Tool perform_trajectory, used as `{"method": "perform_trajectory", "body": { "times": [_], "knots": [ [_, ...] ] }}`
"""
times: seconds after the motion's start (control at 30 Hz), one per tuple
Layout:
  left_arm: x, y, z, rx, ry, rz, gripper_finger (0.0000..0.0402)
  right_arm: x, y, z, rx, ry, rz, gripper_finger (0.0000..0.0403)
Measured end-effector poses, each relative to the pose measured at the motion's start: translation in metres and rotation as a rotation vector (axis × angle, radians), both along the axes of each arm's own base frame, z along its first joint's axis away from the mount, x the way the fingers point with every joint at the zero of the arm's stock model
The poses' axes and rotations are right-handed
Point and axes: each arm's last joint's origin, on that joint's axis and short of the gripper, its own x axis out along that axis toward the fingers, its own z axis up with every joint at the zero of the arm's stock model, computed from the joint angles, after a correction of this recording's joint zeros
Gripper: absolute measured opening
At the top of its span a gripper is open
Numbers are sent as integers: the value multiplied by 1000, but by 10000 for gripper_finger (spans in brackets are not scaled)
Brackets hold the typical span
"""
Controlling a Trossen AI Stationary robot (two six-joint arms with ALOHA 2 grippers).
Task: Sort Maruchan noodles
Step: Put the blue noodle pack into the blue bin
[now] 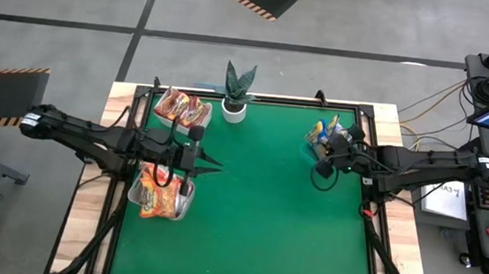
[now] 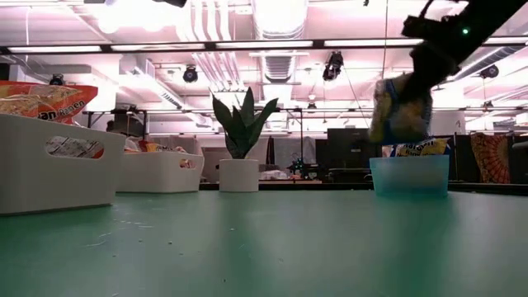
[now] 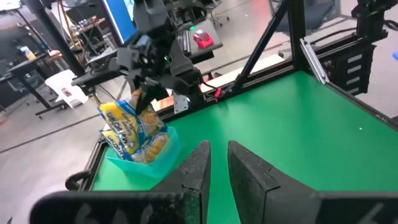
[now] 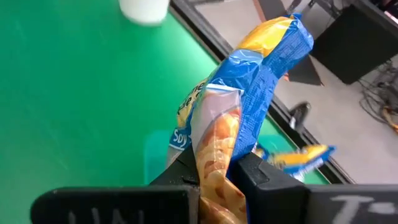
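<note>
My right gripper (image 1: 325, 149) is shut on a blue-and-yellow noodle packet (image 4: 249, 93) just above a small blue bin (image 2: 410, 175) at the table's far right. The bin holds another blue-and-yellow packet (image 2: 422, 148). My left gripper (image 1: 214, 163) hangs empty over the green table, its fingers a narrow gap apart (image 3: 218, 158). It is beside a white tray (image 1: 183, 210) that holds orange-red packets (image 1: 158, 192). A second white tray (image 1: 204, 116) at the far left holds red packets (image 1: 179, 106). My right gripper pinches one end of the blue-and-yellow packet (image 4: 214, 177) between its two fingers (image 4: 258, 174). It comes from the right, slanting down. The packet hangs below the fingers (image 2: 400, 111), crumpled and clear of the table, with its lower end at the rim of the blue bin.
A potted plant (image 1: 237, 94) in a white pot stands at the far edge between the trays and the bin. The green mat (image 1: 264, 219) lies bare in the middle and near side. A black frame (image 1: 371, 210) borders the table.
</note>
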Motion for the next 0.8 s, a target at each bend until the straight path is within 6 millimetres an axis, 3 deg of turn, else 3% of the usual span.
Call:
{"method": "perform_trajectory", "body": {
  "times": [0.8],
  "knots": [
    [-1,0,1,3,-5,-1,38,27,1,-58,27,283,-26,33]
  ]
}}
